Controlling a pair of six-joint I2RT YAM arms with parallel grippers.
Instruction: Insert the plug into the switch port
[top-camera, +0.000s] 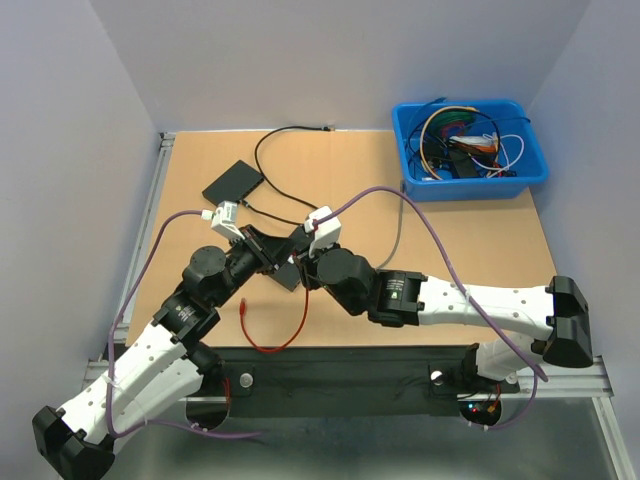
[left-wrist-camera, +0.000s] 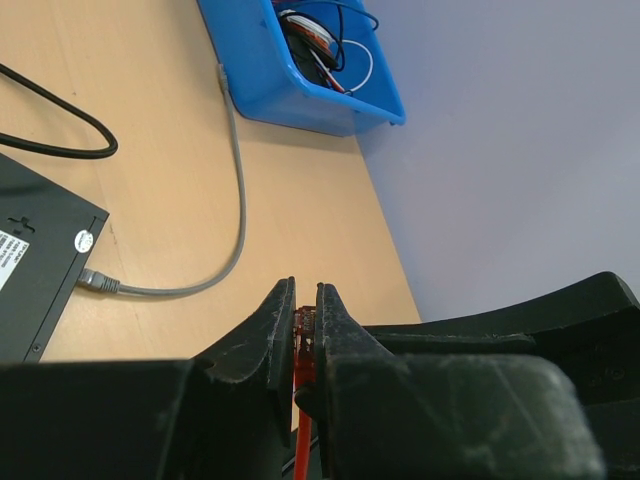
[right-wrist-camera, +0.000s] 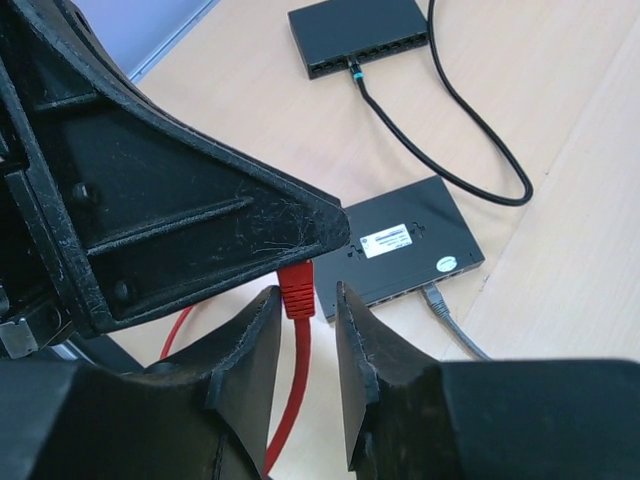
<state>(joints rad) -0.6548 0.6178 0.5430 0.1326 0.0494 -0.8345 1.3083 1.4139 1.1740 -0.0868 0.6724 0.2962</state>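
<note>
Label (right-wrist-camera: 388, 241) on switch (right-wrist-camera: 420, 215) unreadably small; left pincer (left-wrist-camera: 305, 292) pinches red plug (right-wrist-camera: 297, 290)

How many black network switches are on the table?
2: the far switch, with a black cable; the near switch, with a grey cable. More may hide in the blue bin.

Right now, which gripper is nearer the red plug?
Left. The left gripper is shut on the red plug, pinching it. The right gripper is open, with its fingers either side of the plug and a gap showing on each side.
</note>
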